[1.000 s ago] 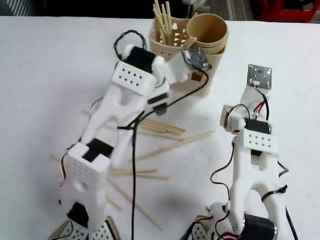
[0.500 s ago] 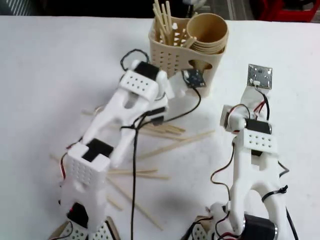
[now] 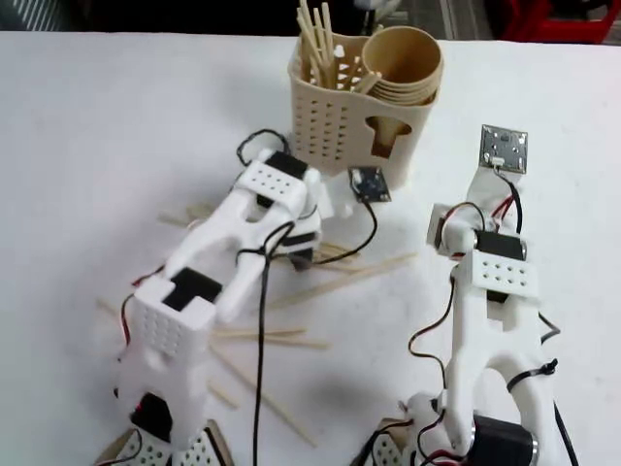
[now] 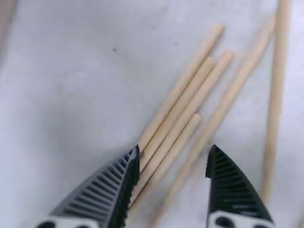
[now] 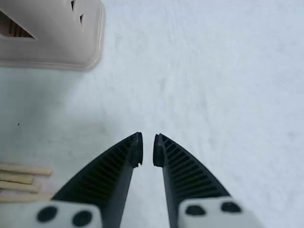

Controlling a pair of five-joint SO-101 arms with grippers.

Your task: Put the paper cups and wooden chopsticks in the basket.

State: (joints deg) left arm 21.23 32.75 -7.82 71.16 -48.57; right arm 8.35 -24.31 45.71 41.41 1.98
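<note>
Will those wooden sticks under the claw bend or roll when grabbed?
Likely stiff and light: the chopsticks are thin, straight wood. They look round, so a nudge may roll them. Several lie touching under the open left gripper, so two may lift together.

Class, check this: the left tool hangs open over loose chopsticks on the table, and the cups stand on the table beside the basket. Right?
No: the high view shows the cups stacked inside the basket, not beside it. The left tool does hang open over loose chopsticks on the table.
</note>
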